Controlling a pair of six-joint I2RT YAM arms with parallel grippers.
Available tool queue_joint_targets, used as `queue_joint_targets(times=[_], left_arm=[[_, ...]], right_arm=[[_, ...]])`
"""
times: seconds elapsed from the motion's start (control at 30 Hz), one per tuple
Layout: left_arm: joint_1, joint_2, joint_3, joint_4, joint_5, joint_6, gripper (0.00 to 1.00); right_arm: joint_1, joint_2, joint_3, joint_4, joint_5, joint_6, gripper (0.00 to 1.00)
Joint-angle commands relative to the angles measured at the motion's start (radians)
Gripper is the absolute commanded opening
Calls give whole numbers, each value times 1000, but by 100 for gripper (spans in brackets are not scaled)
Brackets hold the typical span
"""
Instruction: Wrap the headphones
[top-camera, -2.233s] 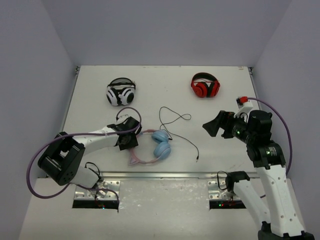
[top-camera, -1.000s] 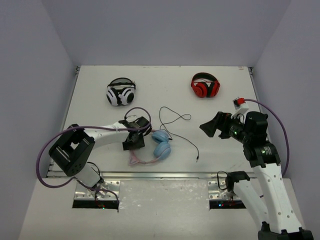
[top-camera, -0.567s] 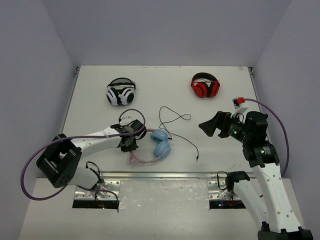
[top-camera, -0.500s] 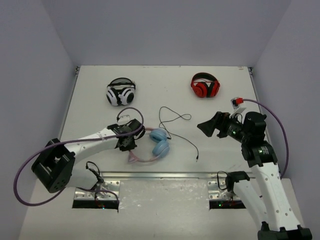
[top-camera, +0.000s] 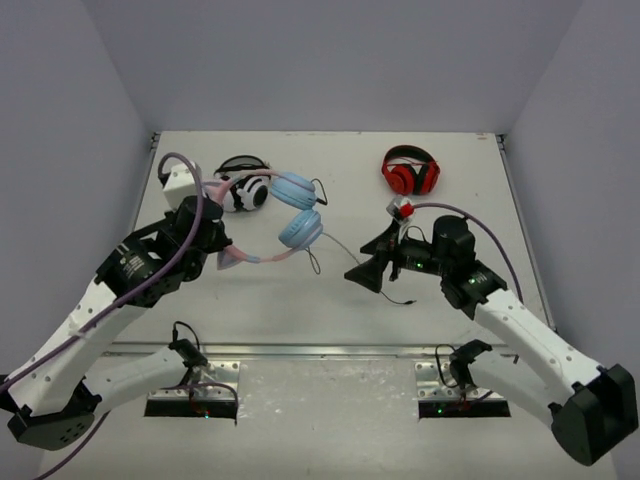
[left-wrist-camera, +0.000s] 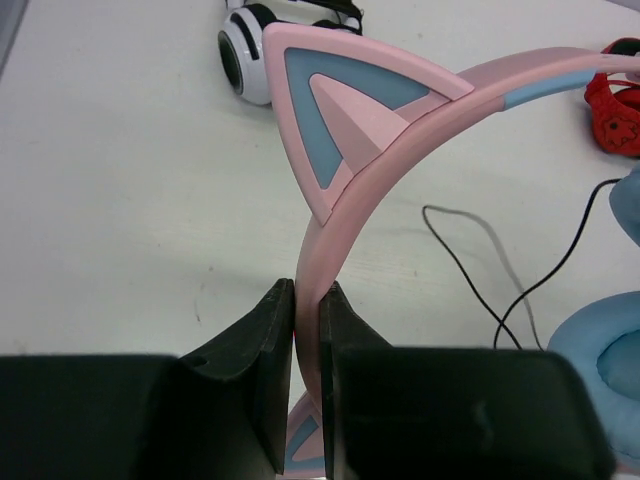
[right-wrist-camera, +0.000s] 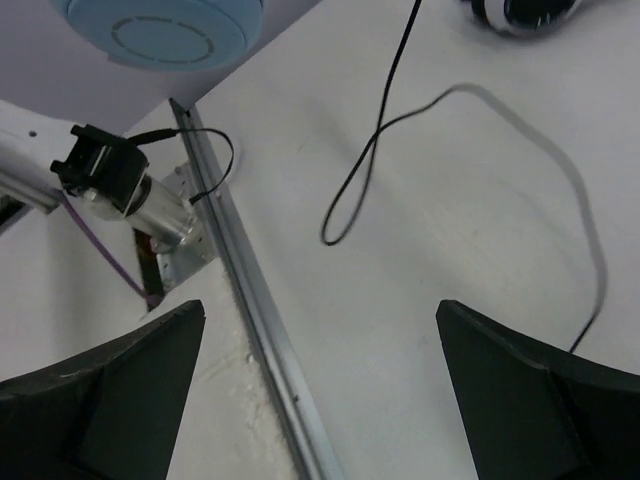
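Note:
The headphones (top-camera: 297, 229), with a pink cat-ear headband (left-wrist-camera: 385, 170) and light blue earcups, hang in the air above the table's left middle. My left gripper (top-camera: 218, 254) is shut on the headband (top-camera: 262, 257) close to one cat ear (left-wrist-camera: 335, 110). The thin black cable (top-camera: 345, 258) trails from the lower earcup down to the table and runs off to the right. My right gripper (top-camera: 366, 274) is open, well above the table beside the cable, with nothing between its fingers. In the right wrist view one earcup (right-wrist-camera: 160, 30) and a cable loop (right-wrist-camera: 375, 140) show ahead of the open gripper (right-wrist-camera: 320, 400).
White-and-black headphones (top-camera: 243, 186) lie at the back left, just behind the lifted pair. Red-and-black headphones (top-camera: 410, 171) lie at the back right. A metal rail (right-wrist-camera: 250, 330) marks the table's near edge. Grey walls enclose the table on three sides.
My left gripper shut on the headband and lifted the headphones off the table, up and back to the left. My right arm swung left and down toward the cable, still open.

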Motion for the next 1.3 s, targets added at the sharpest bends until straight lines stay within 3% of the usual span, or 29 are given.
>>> queue_joint_targets(times=[0.0, 0.13, 0.47, 0.77, 0.9, 1.0, 1.03, 1.1, 1.13, 1.17, 1.27], left_arm=[[-3, -11, 144, -33, -40, 51, 0], [-3, -9, 286, -48, 72, 126, 0], [-3, 7, 423, -53, 356, 120, 1], [-3, 7, 438, -13, 431, 92, 1], [-3, 4, 435, -15, 410, 85, 0], [-3, 10, 429, -7, 417, 82, 0], [-3, 10, 421, -4, 426, 83, 0], [-3, 5, 411, 13, 466, 103, 0], [-3, 2, 395, 22, 482, 112, 0], [-3, -1, 388, 33, 495, 121, 0], [-3, -16, 349, 45, 497, 151, 0]], right_arm=[[63, 82, 89, 149, 179, -225, 99], [66, 212, 129, 229, 182, -260, 99], [69, 398, 118, 775, 10, 79, 99], [80, 452, 132, 1067, -163, 323, 96], [86, 458, 108, 1190, -227, 429, 88], [84, 386, 53, 1121, -125, 363, 83], [84, 347, 48, 1011, -79, 302, 83], [84, 297, 46, 867, 82, 248, 85], [83, 273, 43, 728, 266, 233, 87], [80, 222, 42, 676, 338, 217, 88], [72, 106, 7, 575, 418, 141, 95]])
